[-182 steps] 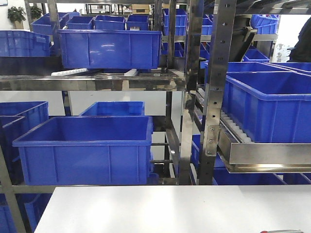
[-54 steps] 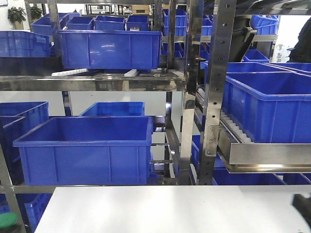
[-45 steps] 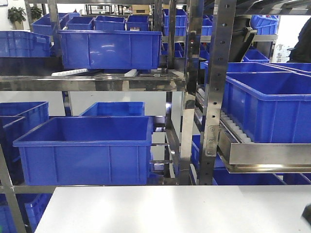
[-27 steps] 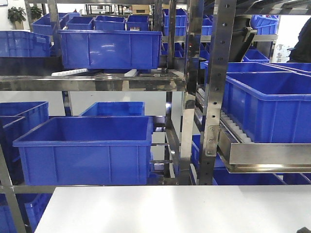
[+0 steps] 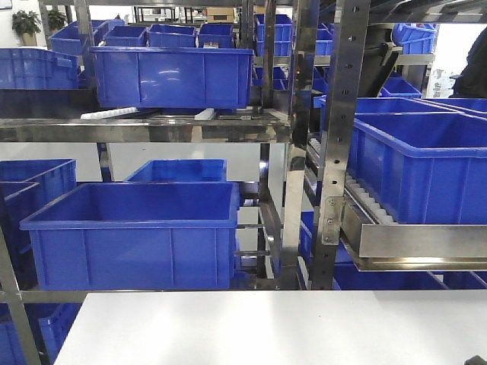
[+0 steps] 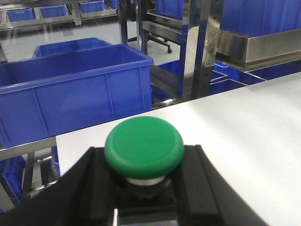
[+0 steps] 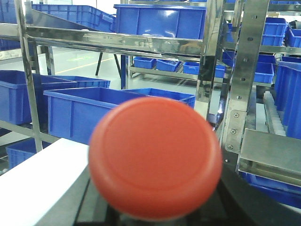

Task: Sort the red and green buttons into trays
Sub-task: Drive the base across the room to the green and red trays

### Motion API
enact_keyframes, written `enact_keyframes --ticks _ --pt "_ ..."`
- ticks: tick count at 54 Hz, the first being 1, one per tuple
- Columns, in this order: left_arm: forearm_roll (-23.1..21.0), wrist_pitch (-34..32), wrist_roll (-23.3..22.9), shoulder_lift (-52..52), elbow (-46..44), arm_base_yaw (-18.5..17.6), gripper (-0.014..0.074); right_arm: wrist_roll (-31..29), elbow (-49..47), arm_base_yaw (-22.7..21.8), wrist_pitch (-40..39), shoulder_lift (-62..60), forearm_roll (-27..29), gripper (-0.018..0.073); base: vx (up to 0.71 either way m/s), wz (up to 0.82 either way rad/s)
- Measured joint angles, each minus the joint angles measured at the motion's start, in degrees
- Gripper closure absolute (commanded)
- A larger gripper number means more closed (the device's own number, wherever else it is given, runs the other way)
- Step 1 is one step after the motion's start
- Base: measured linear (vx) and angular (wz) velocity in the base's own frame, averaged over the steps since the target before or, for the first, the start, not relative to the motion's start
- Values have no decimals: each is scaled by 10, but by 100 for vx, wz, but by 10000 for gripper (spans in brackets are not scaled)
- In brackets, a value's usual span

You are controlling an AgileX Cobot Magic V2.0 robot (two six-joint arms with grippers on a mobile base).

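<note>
Left wrist view: left gripper [image 6: 144,195] clamped on green button [image 6: 144,147], cap up, body between the fingers, over white table [image 6: 244,122]. Right gripper [image 7: 157,214] apparently clamped on red button [image 7: 155,157]; its cap hides contact. The trays' bearing cannot be told.

A flat white tabletop [image 5: 266,327] fills the foreground, and right behind it rises a shiny steel shelving rack [image 5: 338,137]. A deep blue plastic crate [image 5: 133,232] sits on the lower left shelf, with a second blue crate [image 5: 173,74] on the shelf above. A third, larger one [image 5: 418,163] rests on white roller rails [image 5: 369,201] at right, and far back at top left is a green potted plant [image 5: 25,23].
</note>
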Motion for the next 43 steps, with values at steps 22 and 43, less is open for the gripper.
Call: enact_keyframes --ticks 22,43 --pt "0 0 0 0 0 0 596 0 0 0 1 0 0 569 -1 5" --pt "0 0 0 0 0 0 596 0 0 0 -4 0 0 569 -5 51"
